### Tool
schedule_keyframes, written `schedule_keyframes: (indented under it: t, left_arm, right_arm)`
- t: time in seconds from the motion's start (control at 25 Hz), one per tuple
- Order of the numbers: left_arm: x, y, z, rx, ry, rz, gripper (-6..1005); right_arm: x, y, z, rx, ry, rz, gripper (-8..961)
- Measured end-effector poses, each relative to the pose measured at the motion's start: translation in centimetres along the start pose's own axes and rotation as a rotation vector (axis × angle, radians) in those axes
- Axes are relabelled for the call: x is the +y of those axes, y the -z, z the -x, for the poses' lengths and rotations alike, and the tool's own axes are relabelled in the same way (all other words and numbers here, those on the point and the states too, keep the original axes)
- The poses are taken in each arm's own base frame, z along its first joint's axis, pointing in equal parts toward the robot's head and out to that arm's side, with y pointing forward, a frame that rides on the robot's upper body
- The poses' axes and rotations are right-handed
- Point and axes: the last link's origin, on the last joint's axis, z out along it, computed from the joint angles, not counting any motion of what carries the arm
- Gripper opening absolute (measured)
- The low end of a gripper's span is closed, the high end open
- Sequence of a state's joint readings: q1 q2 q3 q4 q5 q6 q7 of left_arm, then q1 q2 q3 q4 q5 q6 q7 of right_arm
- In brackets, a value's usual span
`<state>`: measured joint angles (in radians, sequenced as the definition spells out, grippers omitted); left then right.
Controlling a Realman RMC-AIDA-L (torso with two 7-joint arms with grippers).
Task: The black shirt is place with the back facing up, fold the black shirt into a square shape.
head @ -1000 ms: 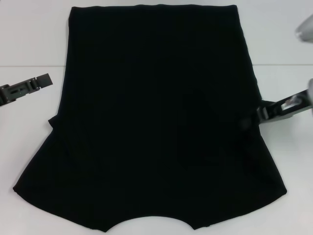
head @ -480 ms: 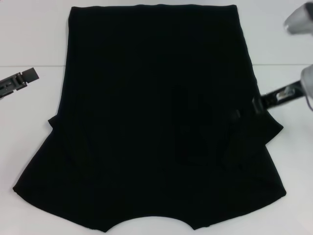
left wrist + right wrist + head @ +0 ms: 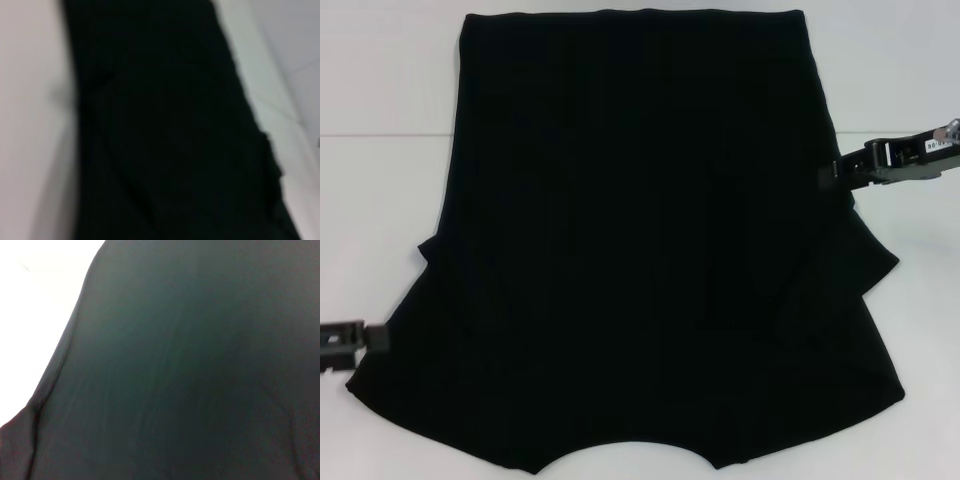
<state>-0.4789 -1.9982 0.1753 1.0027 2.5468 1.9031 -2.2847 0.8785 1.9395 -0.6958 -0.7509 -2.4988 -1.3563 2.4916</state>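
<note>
The black shirt [image 3: 620,250] lies spread flat over most of the white table [image 3: 380,80], plain side up, with its curved neck edge nearest me. A flap of cloth juts out on its right side [image 3: 875,265], and a smaller fold shows on its left edge [image 3: 425,250]. My right gripper [image 3: 828,171] reaches in from the right and its tip meets the shirt's right edge above that flap. My left gripper [image 3: 375,337] sits low on the left, its tip at the shirt's near-left corner. Black shirt cloth [image 3: 170,140] fills the left wrist view, and shirt cloth [image 3: 200,370] fills the right wrist view too.
Bare white tabletop [image 3: 910,90] shows on both sides of the shirt and along the far edge. A faint seam line [image 3: 385,135] crosses the table surface.
My left gripper moved from the table's left middle down to the shirt's near-left corner. My right gripper slid farther away along the right edge, and a flap now sticks out below it.
</note>
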Motion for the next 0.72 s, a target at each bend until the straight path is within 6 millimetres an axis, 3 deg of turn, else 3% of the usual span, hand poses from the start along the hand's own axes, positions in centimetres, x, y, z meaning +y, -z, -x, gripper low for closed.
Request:
schedule_keyframes:
  t: [0.24, 0.72]
  left_arm:
    - [-2.4, -0.2, 1.1, -0.032, 0.113, -0.163, 873]
    - [-3.3, -2.6, 0.7, -0.012, 0.126, -0.203, 867]
  right_arm:
    - [0.1, 0.0, 0.1, -0.001, 0.001, 0.001, 524]
    - [-0.1, -0.2, -0.3, 0.006, -0.008, 0.002, 515]
